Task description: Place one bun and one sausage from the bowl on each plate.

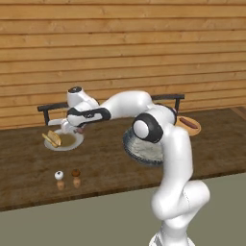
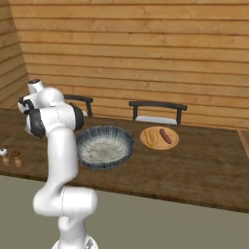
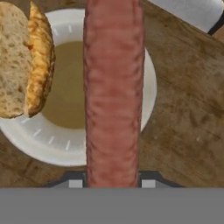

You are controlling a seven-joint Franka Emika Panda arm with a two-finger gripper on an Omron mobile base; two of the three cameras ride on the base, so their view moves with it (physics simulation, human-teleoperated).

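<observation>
Gripper [image 3: 112, 183] clamped on 1 sausage [image 3: 113, 87] over the plate [image 3: 148, 87]; looks soft, slick, mid-length hold seems safest.

Dark wooden table [image 1: 29, 163]. Carried a white plate [image 1: 72, 142] near the left end, a patterned bowl [image 2: 104, 147] mid-table, an orange plate [image 2: 159, 142] toward the right, two shakers [image 1: 67, 178] near the front edge.

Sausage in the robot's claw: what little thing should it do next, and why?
Probably lower a little and let go. The gripper holds the sausage above the white plate, which already has a bun but no sausage. The other plate has both.
</observation>
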